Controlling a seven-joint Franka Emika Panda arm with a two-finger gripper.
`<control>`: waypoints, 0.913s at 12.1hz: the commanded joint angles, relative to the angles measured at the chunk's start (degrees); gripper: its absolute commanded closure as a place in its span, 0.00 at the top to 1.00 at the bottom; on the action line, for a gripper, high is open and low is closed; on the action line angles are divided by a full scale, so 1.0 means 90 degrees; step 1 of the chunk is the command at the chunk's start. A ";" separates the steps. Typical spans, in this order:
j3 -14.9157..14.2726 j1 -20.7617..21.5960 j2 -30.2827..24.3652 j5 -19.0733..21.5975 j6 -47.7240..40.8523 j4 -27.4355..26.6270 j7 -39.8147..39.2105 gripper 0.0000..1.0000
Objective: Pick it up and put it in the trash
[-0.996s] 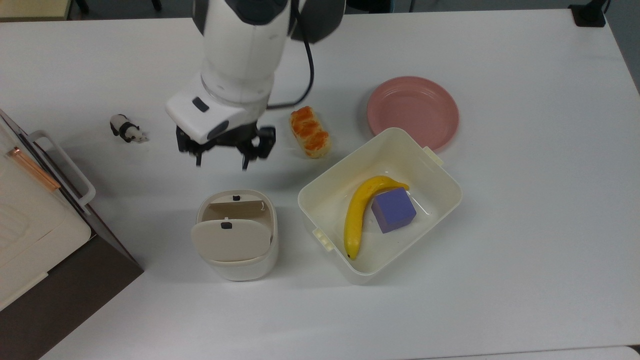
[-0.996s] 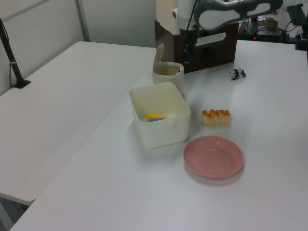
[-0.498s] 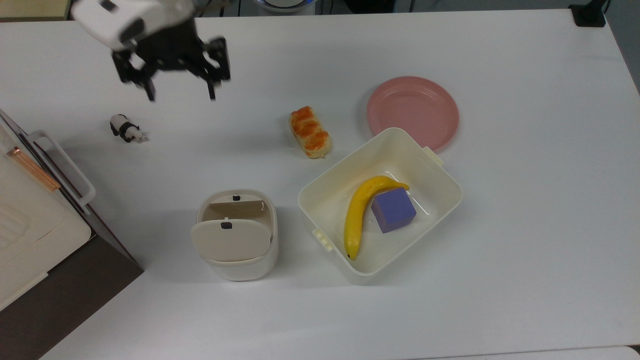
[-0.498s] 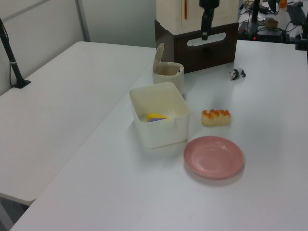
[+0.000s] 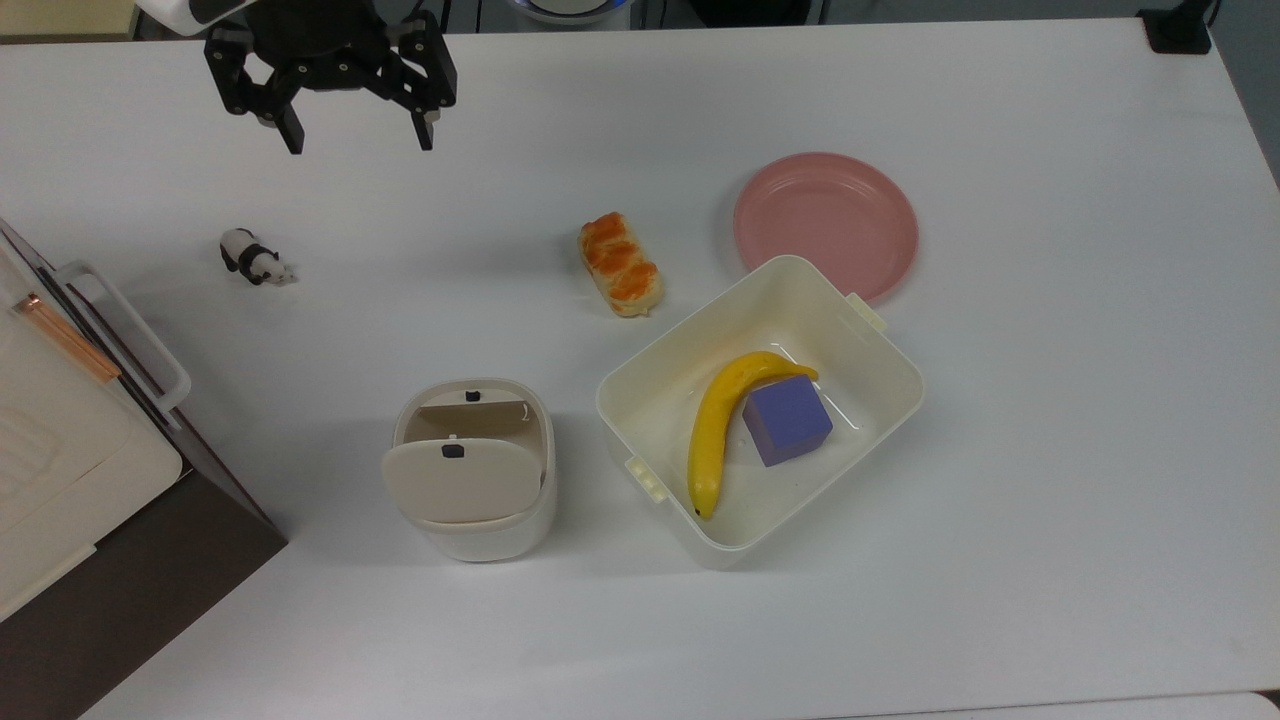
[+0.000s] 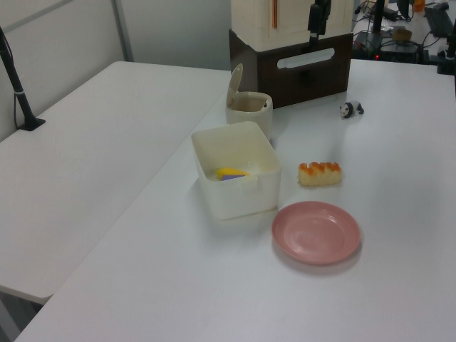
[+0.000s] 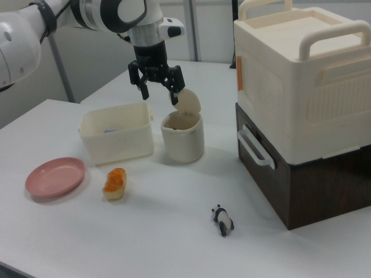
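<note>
"It" is out of view. The trash (image 5: pixel 478 538) is a small cream bin near the table's front in the top view, its swing lid (image 5: pixel 455 480) tipped open; it also stands in the left view (image 6: pixel 249 112) and the right view (image 7: pixel 182 142). My gripper (image 5: pixel 359 146) hangs open and empty at the top view's upper left, well away from the bin. In the right view the gripper (image 7: pixel 158 92) hovers above the bin, just left of its raised lid. In the left view the gripper (image 6: pixel 312 32) is high in front of the stacked boxes.
A toy panda (image 5: pixel 254 258), a glazed bread loaf (image 5: pixel 620 263) and a pink plate (image 5: pixel 826 222) lie on the white table. A cream tub (image 5: pixel 905 375) holds a banana (image 5: pixel 712 430) and a purple cube (image 5: pixel 787 420). Stacked cream and brown boxes (image 7: pixel 301 110) stand at the top view's left edge.
My gripper went from just behind the trash to the top view's upper left, staying open and empty. Nothing on the table moved.
</note>
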 commanded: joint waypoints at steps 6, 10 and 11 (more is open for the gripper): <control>-0.0127 0.0300 -0.0598 0.0176 -0.0033 -0.0400 0.0974 1.00; -0.0118 0.0310 -0.0598 0.0156 -0.0033 -0.0420 0.0964 1.00; -0.0127 0.0310 -0.0607 0.0137 -0.0033 -0.0420 0.0964 1.00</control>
